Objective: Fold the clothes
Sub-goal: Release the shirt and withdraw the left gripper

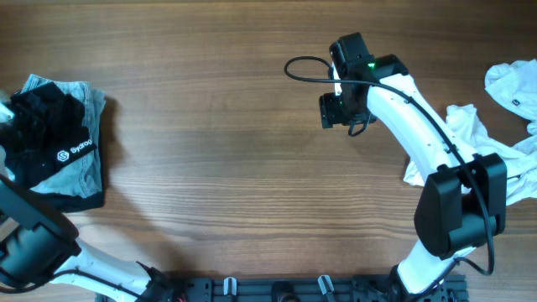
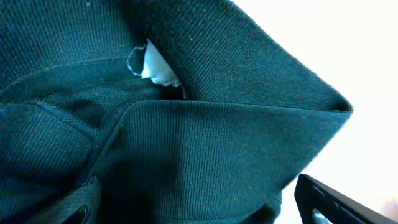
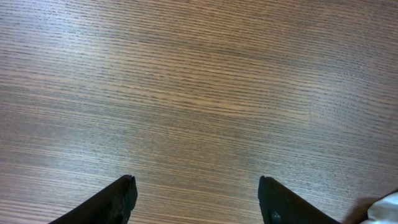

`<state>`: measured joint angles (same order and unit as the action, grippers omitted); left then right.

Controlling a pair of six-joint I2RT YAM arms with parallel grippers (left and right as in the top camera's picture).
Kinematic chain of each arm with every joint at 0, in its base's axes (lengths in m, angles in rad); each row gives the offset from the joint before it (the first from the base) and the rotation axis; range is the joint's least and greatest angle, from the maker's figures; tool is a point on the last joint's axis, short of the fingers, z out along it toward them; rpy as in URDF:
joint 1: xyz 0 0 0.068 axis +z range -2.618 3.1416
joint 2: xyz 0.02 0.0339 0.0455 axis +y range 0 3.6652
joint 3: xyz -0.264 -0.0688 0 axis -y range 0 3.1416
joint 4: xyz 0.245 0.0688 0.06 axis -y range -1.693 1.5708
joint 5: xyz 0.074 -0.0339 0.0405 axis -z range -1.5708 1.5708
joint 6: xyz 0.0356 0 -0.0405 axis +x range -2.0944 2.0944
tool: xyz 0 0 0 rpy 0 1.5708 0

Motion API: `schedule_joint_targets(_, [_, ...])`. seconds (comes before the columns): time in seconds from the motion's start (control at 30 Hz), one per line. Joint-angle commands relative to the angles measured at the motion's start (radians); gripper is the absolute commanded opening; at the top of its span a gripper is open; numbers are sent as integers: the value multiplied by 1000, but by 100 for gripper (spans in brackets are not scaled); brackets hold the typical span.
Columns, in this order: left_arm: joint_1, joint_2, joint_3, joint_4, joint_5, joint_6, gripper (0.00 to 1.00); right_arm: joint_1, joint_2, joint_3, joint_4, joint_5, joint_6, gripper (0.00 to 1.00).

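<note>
Clothes (image 1: 84, 180) under left gripper (image 1: 32, 113) — fingers unclear; right gripper (image 3: 198, 190) spread — white garments (image 1: 513, 84) nearby.

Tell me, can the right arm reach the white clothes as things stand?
Probably yes. The right gripper is open and empty over bare table, and nothing lies between it and the white clothes. They lie near the base of the arm, partly under it, so it would have to fold back.

A: Left side of the table (image 1: 235, 176)?
B: Black garment (image 1: 46, 138), white logo, lying on a grey-blue piece (image 1: 91, 101), by the edge
A: And right?
B: Right arm (image 1: 419, 126) reaches inward, right gripper (image 1: 334, 111) above bare wood. White clothes (image 1: 466, 134) crumpled at far right, partly under the arm
</note>
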<state>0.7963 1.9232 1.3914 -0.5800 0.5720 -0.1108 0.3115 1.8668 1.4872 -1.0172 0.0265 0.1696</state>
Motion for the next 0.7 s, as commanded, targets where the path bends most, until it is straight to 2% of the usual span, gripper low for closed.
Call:
schedule_joint_targets(0.0, [43, 6, -26, 15, 265, 10, 100, -2, -12, 11, 0, -9, -10, 68])
schedule_joint_targets(0.03, [35, -31, -18, 6, 352, 56, 100, -2, -12, 11, 2, -9, -10, 68])
schedule_joint_targets(0.1, [-8, -119, -17, -6, 348, 116, 100, -2, -12, 11, 8, -9, -9, 71])
schedule_joint_targets(0.13, [-45, -178, -17, -7, 319, 134, 100, -2, -12, 11, 13, -10, 0, 76])
schedule_joint_targets(0.27, [-276, -370, -17, -28, 31, 134, 100, -2, -12, 11, 59, -64, 13, 99])
schedule_joint_targets(0.4, [-596, -364, -18, -137, -136, 133, 100, -13, -12, 11, 159, -239, 14, 100])
schedule_joint_targets(0.5, [-772, -307, -18, -257, -264, 133, 100, -91, -12, 12, 178, -336, 45, 100])
schedule_joint_targets(0.57, [-823, -290, -18, -368, -305, 132, 100, -186, -12, 12, 151, -355, 47, 100])
schedule_joint_targets(0.67, [-812, -294, -18, -537, -304, 122, 100, -308, -12, 12, 13, -354, 41, 100])
